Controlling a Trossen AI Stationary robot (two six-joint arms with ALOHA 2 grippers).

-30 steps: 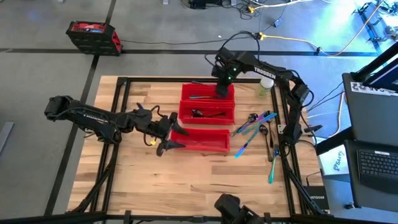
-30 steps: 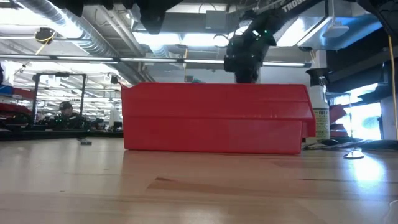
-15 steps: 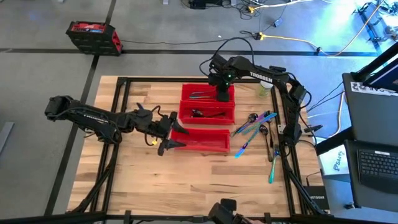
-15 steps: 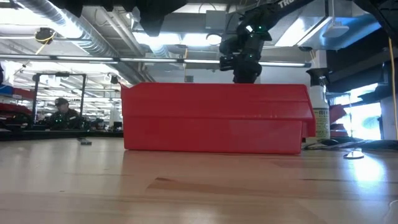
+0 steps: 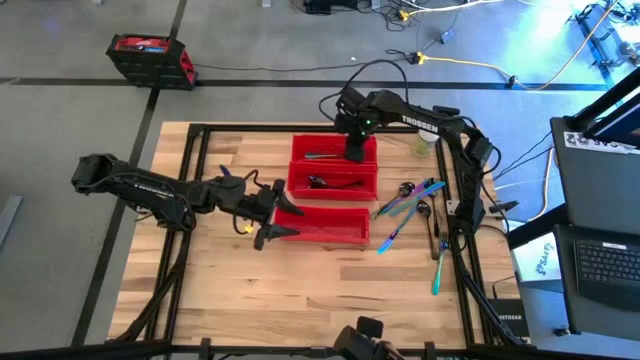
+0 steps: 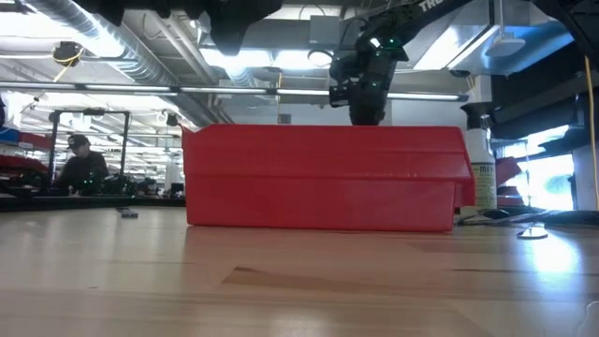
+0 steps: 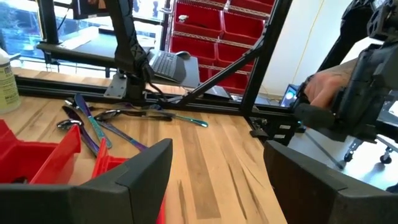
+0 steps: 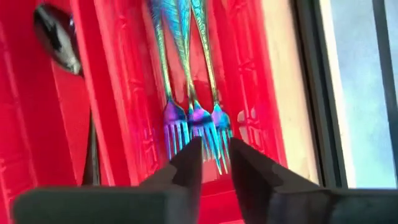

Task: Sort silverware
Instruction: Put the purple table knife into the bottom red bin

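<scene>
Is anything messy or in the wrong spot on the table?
Yes: a loose pile of silverware lies crisscrossed on the bare table, right of the red bins, still unsorted. Three forks lie neatly side by side in the far bin.

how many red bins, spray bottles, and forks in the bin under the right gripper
red bins: 3
spray bottle: 1
forks lying side by side in that bin: 3
total: 7
</scene>
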